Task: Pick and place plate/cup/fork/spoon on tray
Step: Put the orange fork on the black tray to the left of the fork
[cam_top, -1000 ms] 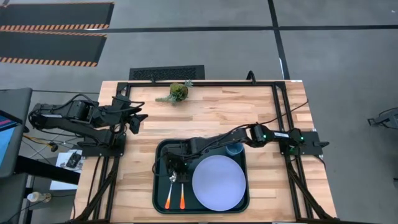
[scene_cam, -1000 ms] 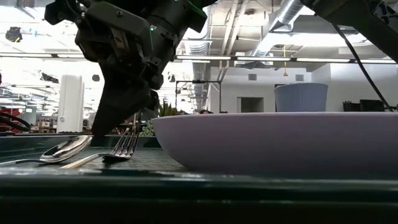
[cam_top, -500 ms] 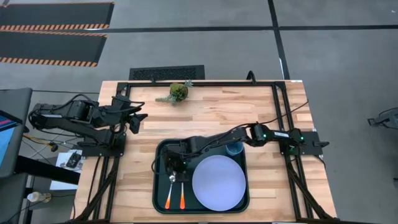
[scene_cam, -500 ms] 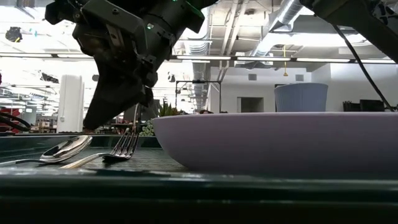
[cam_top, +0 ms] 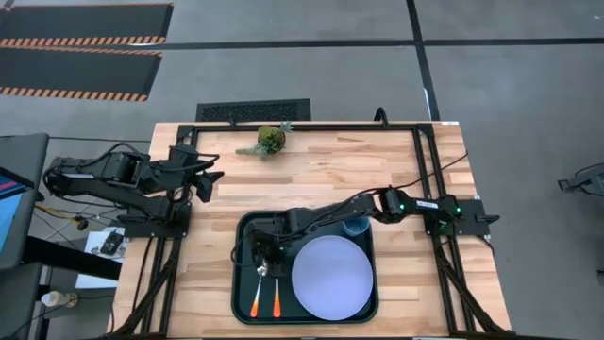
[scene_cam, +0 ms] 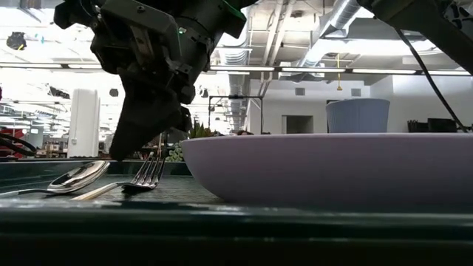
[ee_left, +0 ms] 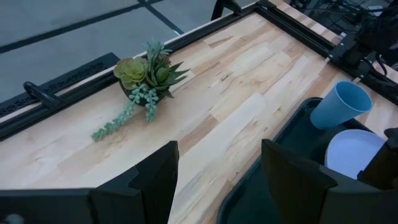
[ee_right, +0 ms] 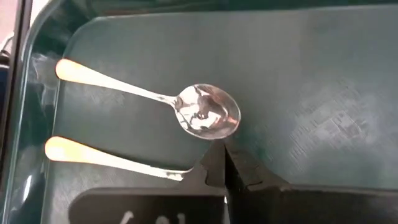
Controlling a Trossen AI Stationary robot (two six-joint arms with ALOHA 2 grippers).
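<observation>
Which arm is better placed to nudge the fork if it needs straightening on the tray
Right. The right gripper hangs over the tray, fingers shut, just above the fork and spoon. The left gripper waits open above bare table, well off the tray.

Plate (cam_top: 331,276), cup (cam_top: 356,225), spoon (cam_top: 258,292) and fork (cam_top: 276,297) all lie in the tray (cam_top: 247,227)
</observation>
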